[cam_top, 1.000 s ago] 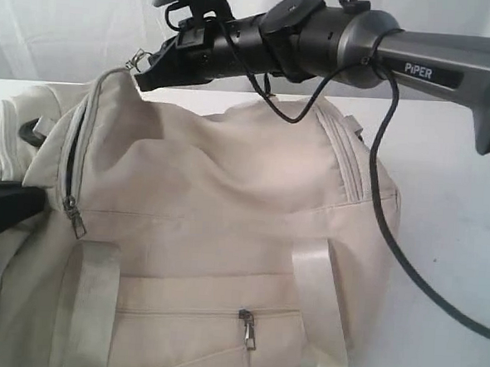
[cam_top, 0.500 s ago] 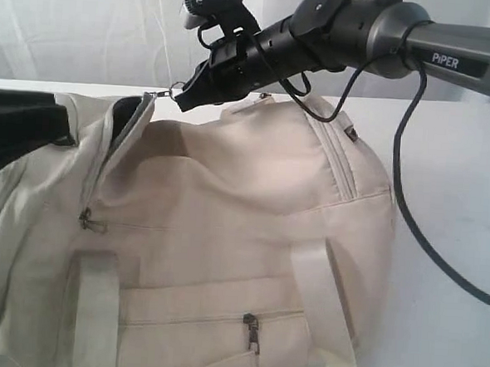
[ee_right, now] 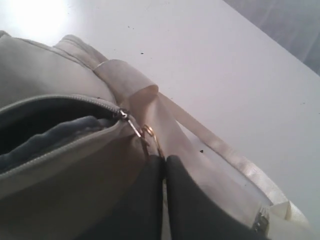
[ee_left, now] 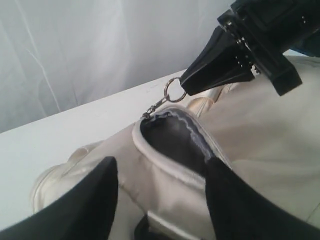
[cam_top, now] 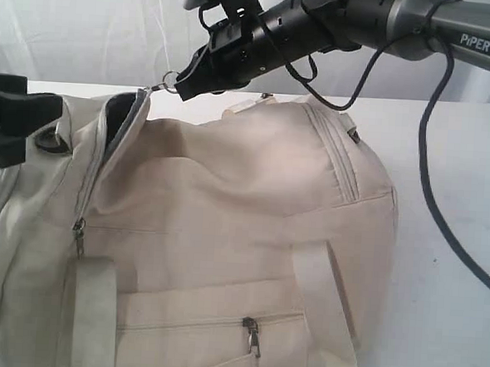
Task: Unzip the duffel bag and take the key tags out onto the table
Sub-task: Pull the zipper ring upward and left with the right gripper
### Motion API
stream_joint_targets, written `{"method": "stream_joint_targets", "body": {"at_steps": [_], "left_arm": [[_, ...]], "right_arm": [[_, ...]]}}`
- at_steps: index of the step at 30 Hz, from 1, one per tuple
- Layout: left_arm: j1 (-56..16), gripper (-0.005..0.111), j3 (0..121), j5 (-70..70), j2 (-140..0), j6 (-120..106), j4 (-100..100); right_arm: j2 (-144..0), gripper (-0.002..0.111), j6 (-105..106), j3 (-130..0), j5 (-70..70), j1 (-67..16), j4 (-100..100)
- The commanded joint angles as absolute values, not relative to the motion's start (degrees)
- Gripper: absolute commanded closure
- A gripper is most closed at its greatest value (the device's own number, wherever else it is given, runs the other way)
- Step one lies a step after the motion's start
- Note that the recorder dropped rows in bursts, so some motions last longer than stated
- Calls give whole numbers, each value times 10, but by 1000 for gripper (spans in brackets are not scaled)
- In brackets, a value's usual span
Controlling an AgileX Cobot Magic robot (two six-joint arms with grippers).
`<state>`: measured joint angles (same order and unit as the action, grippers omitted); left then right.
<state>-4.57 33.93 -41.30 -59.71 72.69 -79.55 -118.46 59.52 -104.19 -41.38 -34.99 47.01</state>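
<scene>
**Markings.** The grey upper link of the right arm (cam_top: 454, 30) carries the white lettering "PiPER". We read no other lettering on the bag or the arms.

**Claw state.**
- The right claw (cam_top: 183, 81) is closed, its black fingertips (ee_right: 150, 175) pinched on the small round metal zipper-pull ring (ee_left: 174, 90). It holds the ring above the bag's raised far left corner.
- The left claw (ee_left: 161, 169) is open. Its two black fingers (ee_left: 97, 200) stand well apart on either side of the bag's end and grip nothing.

**Position of the task item.** The large cream-beige fabric duffel bag (cam_top: 243, 208) lies on the plain white worktop (cam_top: 452, 204) and fills its near-left part. The top zipper is parted at the pulled end, where the dark grey lining (ee_left: 172, 140) shows. We cannot tell what lies inside. A second grey zipper pull (cam_top: 253, 334) hangs on the front pocket, between the two paler webbing straps (cam_top: 325, 305).

**Edges and clearance.**
- The worktop's far edge runs just behind the bag, against the white curtain (cam_top: 88, 24).
- Bare worktop extends from the bag's right end towards the right edge. Only the arm's black cable (cam_top: 431, 203) hangs over it.
- A narrow bare strip lies between the bag's far side and the far edge.
</scene>
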Motion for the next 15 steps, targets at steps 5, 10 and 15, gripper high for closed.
{"method": "stream_joint_targets", "body": {"at_steps": [5, 10, 15], "left_arm": [[-48, 49, 427, -441, -711, 702, -789], [-67, 49, 467, -444, -785, 696, -814], [-93, 49, 494, -394, -829, 674, -852]], "right_arm": [[-1169, 108, 650, -1044, -459, -342, 530], [-1161, 108, 679, -1044, -459, -342, 579], [-1154, 108, 689, -1045, -461, -342, 587]]}}
